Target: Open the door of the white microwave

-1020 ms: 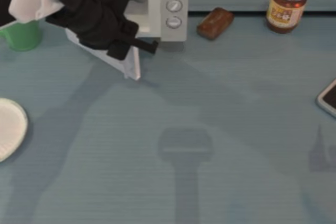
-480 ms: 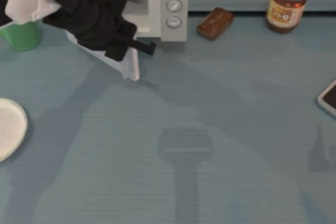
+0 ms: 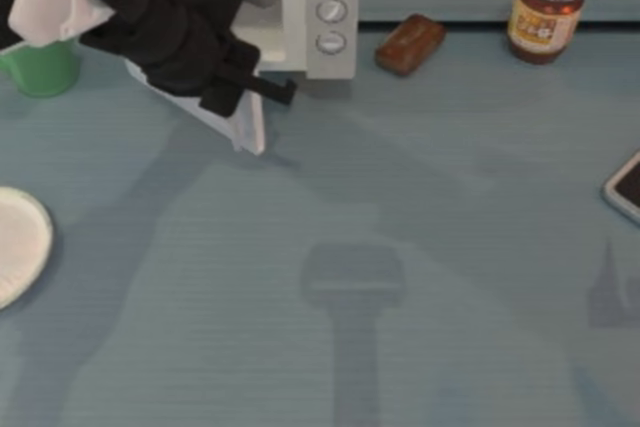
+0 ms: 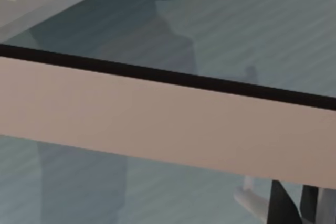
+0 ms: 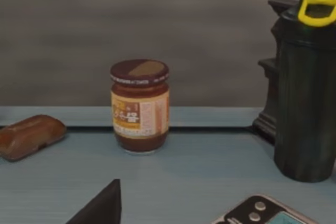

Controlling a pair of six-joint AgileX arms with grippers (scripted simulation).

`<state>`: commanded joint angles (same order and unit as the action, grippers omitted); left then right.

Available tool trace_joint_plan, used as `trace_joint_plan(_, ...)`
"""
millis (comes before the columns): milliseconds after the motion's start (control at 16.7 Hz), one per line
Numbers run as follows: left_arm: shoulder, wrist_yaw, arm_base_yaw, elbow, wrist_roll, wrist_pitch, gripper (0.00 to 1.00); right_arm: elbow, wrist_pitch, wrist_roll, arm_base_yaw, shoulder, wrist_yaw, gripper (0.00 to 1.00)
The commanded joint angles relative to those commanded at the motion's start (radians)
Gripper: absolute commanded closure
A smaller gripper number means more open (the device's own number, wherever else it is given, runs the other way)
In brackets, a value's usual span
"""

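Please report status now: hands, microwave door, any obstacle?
Left hand at thin white bar handle. Flat white mesh-window door swung partly open. Right hand parked, barely visible. No obstacle seen.

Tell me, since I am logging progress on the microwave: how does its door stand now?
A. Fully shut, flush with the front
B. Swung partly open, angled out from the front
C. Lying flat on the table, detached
B: in the top view the door angles out from the white microwave, with the left gripper at its free edge.

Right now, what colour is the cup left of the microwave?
Green; the cup shows best in the top view.
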<state>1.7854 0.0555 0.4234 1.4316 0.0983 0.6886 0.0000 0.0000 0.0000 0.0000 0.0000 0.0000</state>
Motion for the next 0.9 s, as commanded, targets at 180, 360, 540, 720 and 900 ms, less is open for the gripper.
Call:
trace_joint_plan(180, 0.0, 0.0, 0.0, 0.0, 0.0, 0.0, 1.0, 0.0, 0.0, 0.0, 0.0, 0.0, 0.0, 0.0)
trace_joint_plan(360, 0.0, 0.0, 0.0, 0.0, 0.0, 0.0, 1.0, 0.0, 0.0, 0.0, 0.0, 0.0, 0.0, 0.0)
trace_joint_plan(540, 0.0, 0.0, 0.0, 0.0, 0.0, 0.0, 1.0, 0.0, 0.0, 0.0, 0.0, 0.0, 0.0, 0.0)
trace_joint_plan(720, -0.003, 0.014, -0.001, -0.008, 0.011, 0.0, 1.0, 0.0, 0.0, 0.0, 0.0, 0.0, 0.0, 0.0)
trace_joint_plan(900, -0.027, 0.047, -0.027, -0.038, 0.078, 0.005, 1.0, 0.0, 0.0, 0.0, 0.0, 0.0, 0.0, 0.0)
